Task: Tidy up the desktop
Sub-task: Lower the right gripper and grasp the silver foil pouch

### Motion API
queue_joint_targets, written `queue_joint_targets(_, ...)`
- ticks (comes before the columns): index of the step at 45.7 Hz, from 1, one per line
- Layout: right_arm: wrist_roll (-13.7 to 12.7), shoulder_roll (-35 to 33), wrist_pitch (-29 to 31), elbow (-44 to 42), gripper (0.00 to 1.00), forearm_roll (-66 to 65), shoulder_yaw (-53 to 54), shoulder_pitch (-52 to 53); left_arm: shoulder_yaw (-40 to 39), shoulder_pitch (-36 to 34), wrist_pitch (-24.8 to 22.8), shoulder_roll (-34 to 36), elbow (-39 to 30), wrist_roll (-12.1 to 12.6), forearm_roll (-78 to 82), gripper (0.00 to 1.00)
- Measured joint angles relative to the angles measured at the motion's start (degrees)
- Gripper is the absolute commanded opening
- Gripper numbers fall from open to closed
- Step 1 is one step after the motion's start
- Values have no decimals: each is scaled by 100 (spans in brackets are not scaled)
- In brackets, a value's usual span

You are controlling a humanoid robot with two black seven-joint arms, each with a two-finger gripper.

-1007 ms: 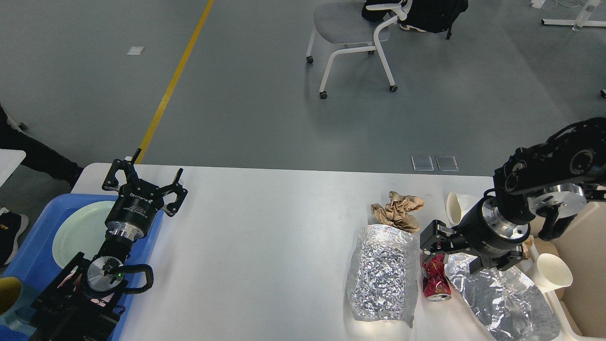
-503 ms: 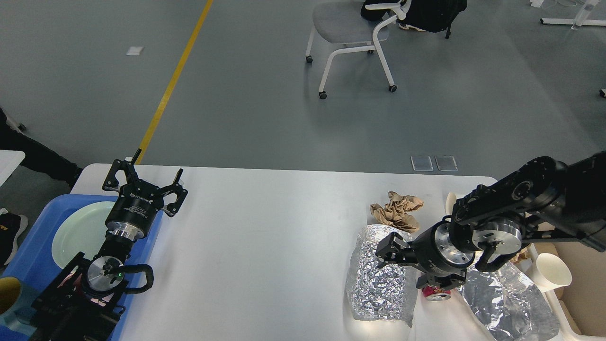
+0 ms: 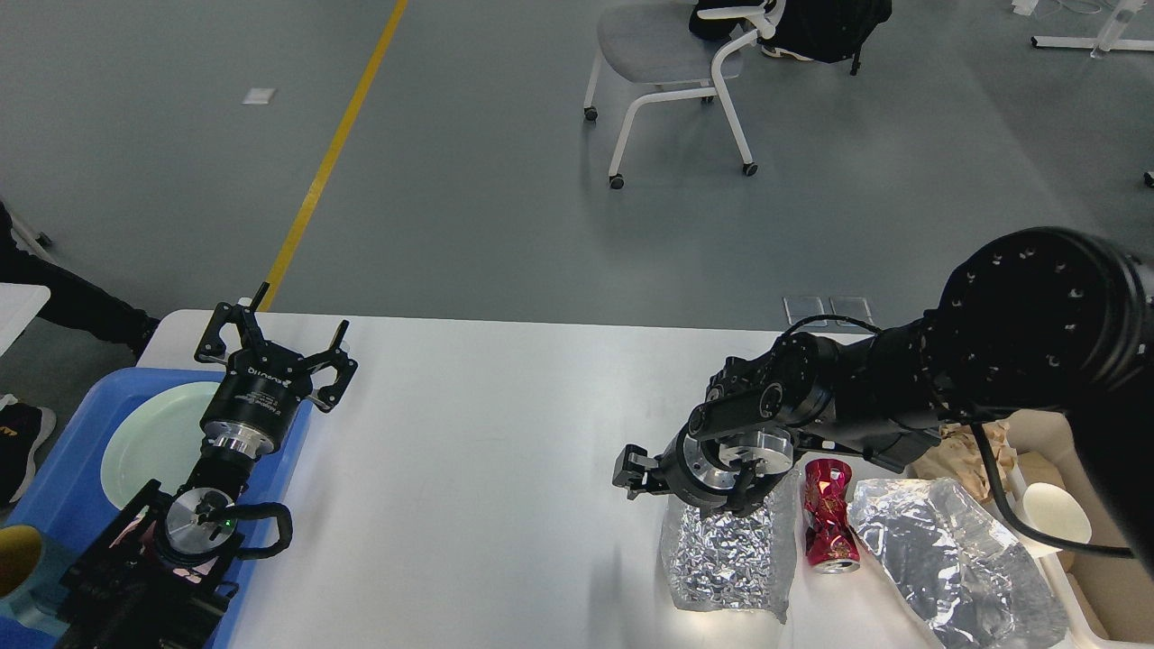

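Observation:
The white desktop (image 3: 505, 451) carries litter at its right end: a crumpled silver foil bag (image 3: 726, 559), a crushed red can (image 3: 829, 527) lying beside it, and a flattened foil sheet (image 3: 956, 559). My right arm reaches in low from the right above the foil bag's far end. Its gripper (image 3: 631, 473) points down, small and dark, so its fingers cannot be told apart. My left gripper (image 3: 278, 338) is open and holds nothing, over the far edge of the blue tray (image 3: 63, 469).
The blue tray holds a pale green plate (image 3: 153, 442), with a yellow cup (image 3: 13, 559) at the lower left. A cream bin (image 3: 1095, 559) at the table's right end holds a paper cup (image 3: 1055, 514) and brown paper (image 3: 969, 446). A chair (image 3: 667, 54) stands on the floor beyond.
My right arm has swung left across the litter, from beside the can to past the foil bag's far end, and now hides the brown paper wad behind the bag. The left arm has not moved.

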Motion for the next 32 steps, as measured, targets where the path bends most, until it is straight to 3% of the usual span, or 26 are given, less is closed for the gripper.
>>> queue_joint_targets(26, -61, 206, -11, -913, 86, -252, 79, -1031, -2, 0, 0, 0, 0, 0, 0, 96)
queue_joint_targets(28, -60, 213, -14, -1002, 82, -314, 85, -1119, -2, 0, 0, 0, 0, 0, 0, 96)
queue_joint_targets(32, -50, 213, -26, -1102, 60, -356, 130, -1218, -2, 0, 0, 0, 0, 0, 0, 96)
